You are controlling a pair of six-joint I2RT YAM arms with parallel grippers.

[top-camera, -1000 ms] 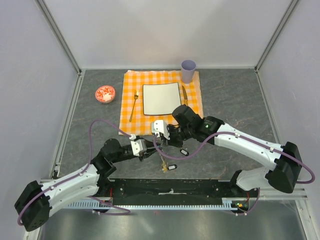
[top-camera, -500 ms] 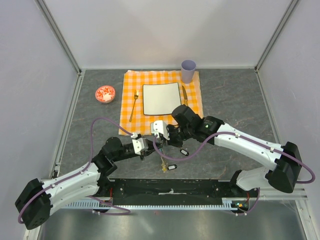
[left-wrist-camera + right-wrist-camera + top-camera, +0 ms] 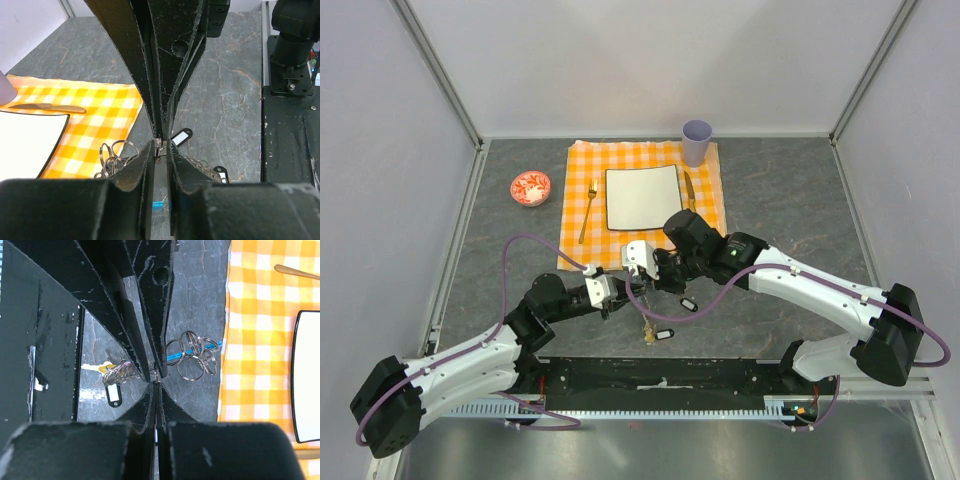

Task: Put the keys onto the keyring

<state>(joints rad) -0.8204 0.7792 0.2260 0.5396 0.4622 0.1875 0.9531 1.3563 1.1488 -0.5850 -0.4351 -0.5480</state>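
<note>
Left gripper and right gripper both clamped tip to tip on same silvery bit, just off cloth edge. keyring loops lie cloth-side of pinch, keys opposite side, so you're equally near either way

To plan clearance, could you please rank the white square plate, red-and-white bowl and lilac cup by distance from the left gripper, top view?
1. White square plate, straight ahead.
2. Red-and-white bowl, back left.
3. Lilac cup, back right.
</note>
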